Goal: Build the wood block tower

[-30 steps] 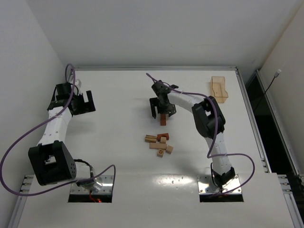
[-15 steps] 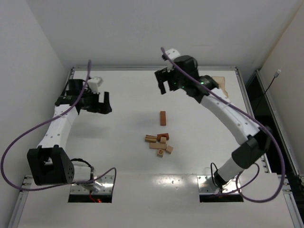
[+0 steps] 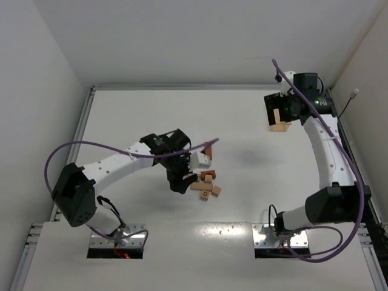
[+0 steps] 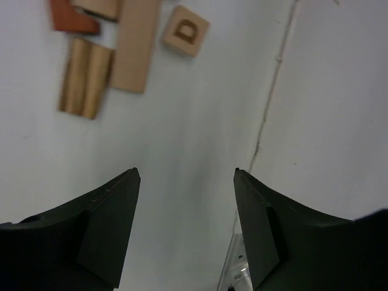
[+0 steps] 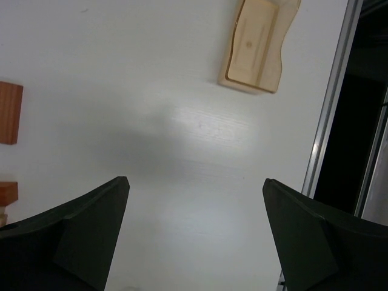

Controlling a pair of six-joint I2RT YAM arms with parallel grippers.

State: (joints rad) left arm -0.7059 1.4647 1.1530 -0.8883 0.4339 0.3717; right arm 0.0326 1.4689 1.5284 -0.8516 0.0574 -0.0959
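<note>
The wood blocks [image 3: 205, 185] are small pieces of smooth, matt wood, light tan and reddish-brown. They lie in a loose flat cluster on the white table [image 3: 133, 109] and are not piled.

In the left wrist view I see the lettered cube [image 4: 185, 31], tan with a dark D on its top face. Just beside it lies a flat tan bar [image 4: 136, 47], and beside that two tan rounded sticks side by side. A reddish-brown piece [image 4: 71, 16] is cut off by the frame edge, so I cannot tell its shape there. A separate reddish-brown bar [image 3: 208, 150] lies apart from the cube, toward the far side of the table, and the left arm [image 3: 115, 162] hides part of it.

The left gripper [image 4: 186, 173] has dark, wedge-shaped fingers [image 4: 103, 230] that stand apart with only bare table between them, so it holds nothing. It is near the cube, to its left, and touches no block.

The right gripper [image 5: 195, 180] is spread wide and is also empty. It is well away from the cube, far to its right, near the translucent tan tray [image 5: 259, 45], which is shallow with rounded edges.
</note>
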